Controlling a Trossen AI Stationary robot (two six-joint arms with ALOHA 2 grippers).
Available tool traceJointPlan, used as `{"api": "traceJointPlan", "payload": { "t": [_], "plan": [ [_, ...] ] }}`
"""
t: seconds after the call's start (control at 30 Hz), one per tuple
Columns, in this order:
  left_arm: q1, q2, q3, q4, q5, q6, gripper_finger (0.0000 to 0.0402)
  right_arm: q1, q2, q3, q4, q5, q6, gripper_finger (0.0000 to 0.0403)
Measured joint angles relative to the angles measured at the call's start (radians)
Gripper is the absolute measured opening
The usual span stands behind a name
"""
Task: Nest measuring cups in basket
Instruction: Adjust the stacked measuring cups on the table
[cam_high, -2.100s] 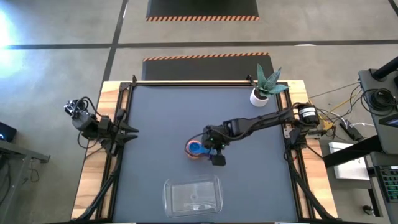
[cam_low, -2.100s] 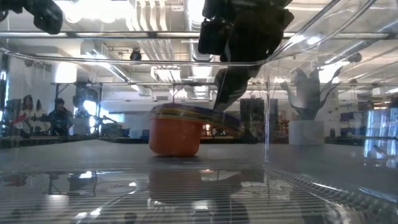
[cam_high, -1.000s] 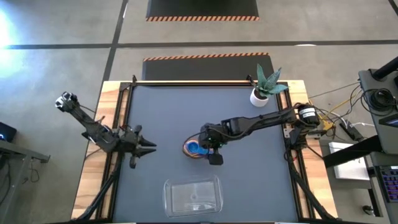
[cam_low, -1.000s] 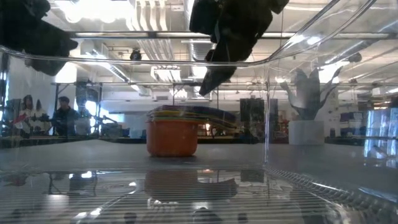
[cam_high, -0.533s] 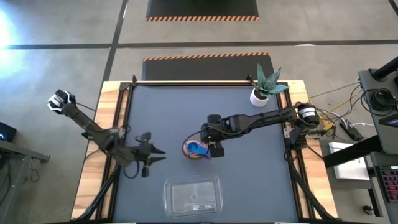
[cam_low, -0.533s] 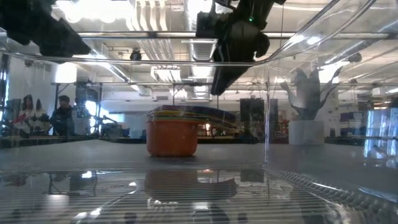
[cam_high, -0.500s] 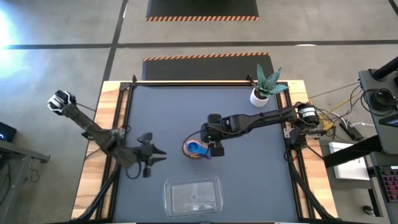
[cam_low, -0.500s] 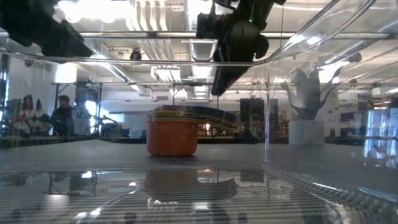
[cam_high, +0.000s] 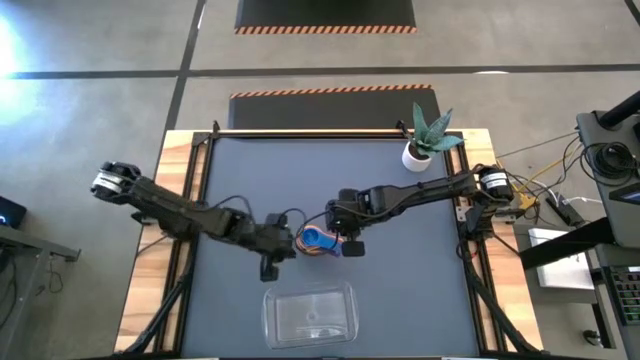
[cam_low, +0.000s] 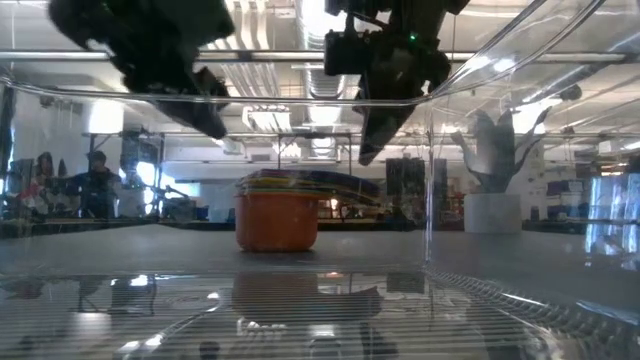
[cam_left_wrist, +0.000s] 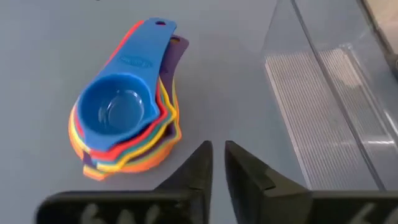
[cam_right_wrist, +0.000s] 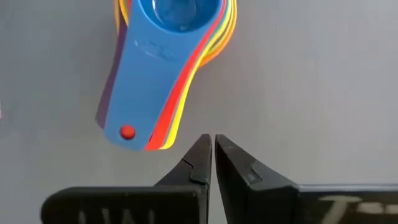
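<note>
The measuring cups (cam_high: 318, 240) stand nested in one stack on the dark table, blue on top, resting on the orange bottom cup (cam_low: 278, 222). Their handles (cam_right_wrist: 143, 112) fan out toward the right arm. My left gripper (cam_left_wrist: 217, 163) hovers shut just left of the stack, slanting down, with nothing between its fingers. My right gripper (cam_right_wrist: 212, 149) hangs shut just past the handles' free ends, above the table, and touches nothing. The basket (cam_high: 310, 313), a clear tray, lies near the front edge.
A white plant pot (cam_high: 417, 155) stands at the far right corner. The basket's clear wall (cam_left_wrist: 329, 99) is close beside my left gripper. People stand in the room far behind the table (cam_low: 95, 185).
My left arm has swung in from the table's left edge toward the middle and now reaches the cup stack, its gripper tipped further down. The stack has stayed where it was. My right gripper has kept its place by the handles and tipped a little.
</note>
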Motion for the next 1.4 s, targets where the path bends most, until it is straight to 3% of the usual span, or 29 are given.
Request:
{"api": "traceJointPlan", "payload": {
  "t": [0.1, 0.3, 0.67, 1.4],
  "plan": [
    [0.050, 0.046, 0.029, -0.005, 0.073, 0.016, 0.0004, 0.000, 0.000, -0.027, 0.015, 0.000, 0.042, 0.0009],
    [0.066, 0.119, 0.038, -0.025, 0.104, 0.032, 0.0001, 0.001, 0.000, -0.099, 0.054, 0.000, 0.083, 0.0009],
    [0.084, 0.218, 0.034, 0.000, 0.104, 0.021, 0.0000, 0.002, 0.000, -0.184, 0.271, -0.007, 0.110, 0.0009],
    [0.136, 0.326, 0.036, 0.242, 0.098, 0.001, 0.0000, 0.002, 0.000, -0.228, 0.323, -0.001, 0.166, 0.0009]
  ]
}}
